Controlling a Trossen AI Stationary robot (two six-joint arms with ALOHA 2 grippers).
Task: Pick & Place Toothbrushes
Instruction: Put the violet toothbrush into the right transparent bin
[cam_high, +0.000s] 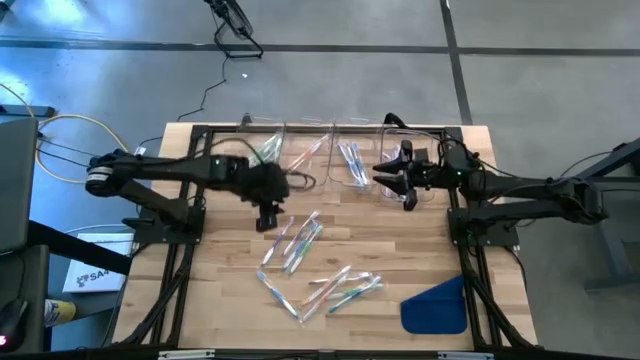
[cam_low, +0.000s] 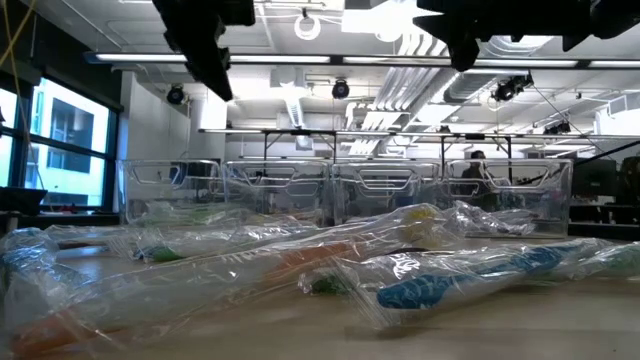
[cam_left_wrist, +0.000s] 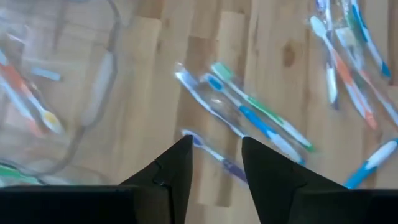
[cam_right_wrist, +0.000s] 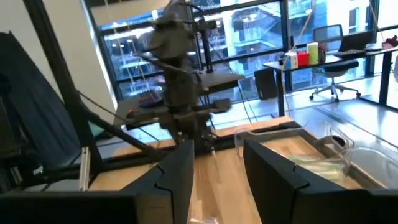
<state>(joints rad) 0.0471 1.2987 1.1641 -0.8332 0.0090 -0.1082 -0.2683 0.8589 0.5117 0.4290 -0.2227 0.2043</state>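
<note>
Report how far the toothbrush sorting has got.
Done: some toothbrushes already lie in the clear bins along the table's far edge. In hand: nothing visibly; the left gripper hangs open over the loose toothbrushes, and the right gripper is by the bins. Left: roughly a dozen wrapped brushes scattered on the table.

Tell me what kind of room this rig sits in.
Likely an open-plan lab or industrial workspace: exposed ceiling pipes and lights, a concrete floor around the wooden table, and a desk with an office chair by large windows.
</note>
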